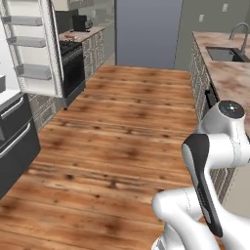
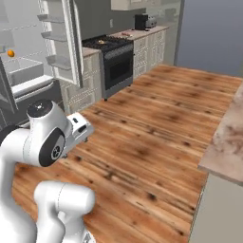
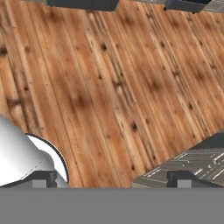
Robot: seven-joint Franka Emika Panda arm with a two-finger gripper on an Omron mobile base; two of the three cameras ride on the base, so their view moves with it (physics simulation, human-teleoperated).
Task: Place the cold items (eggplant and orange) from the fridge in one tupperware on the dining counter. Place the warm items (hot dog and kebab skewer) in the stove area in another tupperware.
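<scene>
Far ahead of your wide-open, empty pincer [image 3: 111, 181], the small bright orange ball [image 2: 10, 53] sits inside the open grey steel fridge [image 2: 59, 42]; drive closer before you reach in.

Floor [image 1: 127, 127] knotty brown wood planks, satin; dining counter [image 2: 230, 142] blotchy pinkish marble; fridge [image 2: 59, 42] door lining smooth white plastic.

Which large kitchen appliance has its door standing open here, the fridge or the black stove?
The fridge: its door is swung out, showing white bins and an orange inside. The stove oven door is shut.
</scene>
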